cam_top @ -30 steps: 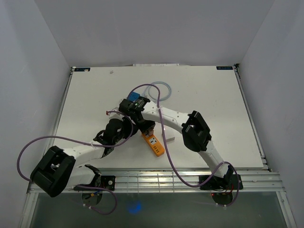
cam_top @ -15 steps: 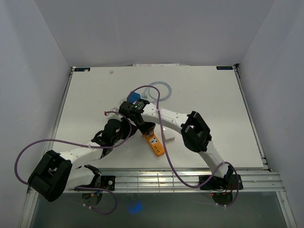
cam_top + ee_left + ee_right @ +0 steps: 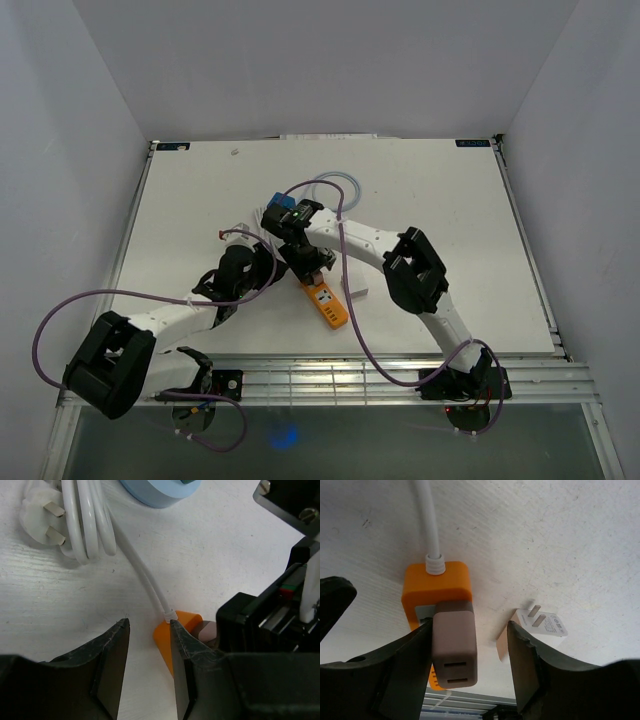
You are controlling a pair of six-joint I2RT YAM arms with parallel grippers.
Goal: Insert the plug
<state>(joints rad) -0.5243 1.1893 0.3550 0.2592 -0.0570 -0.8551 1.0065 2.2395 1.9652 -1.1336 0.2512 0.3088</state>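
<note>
The orange power strip lies on the white table, and its cord end also shows in the right wrist view and the left wrist view. A taupe plug block stands on the strip's grey socket face. My right gripper is open around it, with the left finger close beside the block and the right finger well clear. My left gripper is open and empty, low over the table at the strip's cord end. In the top view both grippers meet at the strip's far end, right and left.
A white two-prong adapter lies right of the strip, also seen from the top. The strip's white cord runs to a coiled bundle with a white plug. A pale blue round object sits behind it.
The right wrist has shifted slightly right and away over the strip's far end. The left arm has adjusted a little. The strip has stayed in place.
</note>
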